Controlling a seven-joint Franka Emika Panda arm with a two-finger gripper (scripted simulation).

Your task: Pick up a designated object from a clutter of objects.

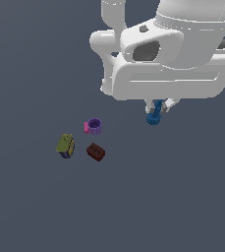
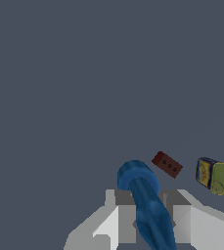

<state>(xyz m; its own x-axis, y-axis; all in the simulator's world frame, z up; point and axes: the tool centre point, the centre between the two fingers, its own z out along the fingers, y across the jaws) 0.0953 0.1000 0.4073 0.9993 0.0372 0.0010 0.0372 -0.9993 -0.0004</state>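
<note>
The bright blue object (image 1: 154,114) is narrow with a rounded bulbous end. My gripper (image 1: 157,107) is shut on it, under the white hand, to the exterior view's right of the clutter. In the wrist view the blue object (image 2: 143,195) sits between my two grey fingers (image 2: 125,215), bulbous end pointing away from the hand. The clutter lies on the grey floor: a purple mug with pink handle (image 1: 93,126), a dark red-brown brick with holes and an olive-yellow can (image 1: 65,145). The brick (image 2: 167,164) and the can (image 2: 213,176) also show in the wrist view.
The grey floor (image 1: 173,197) spreads all around. The white arm body (image 1: 168,54) fills the top right of the exterior view and hides the floor behind it.
</note>
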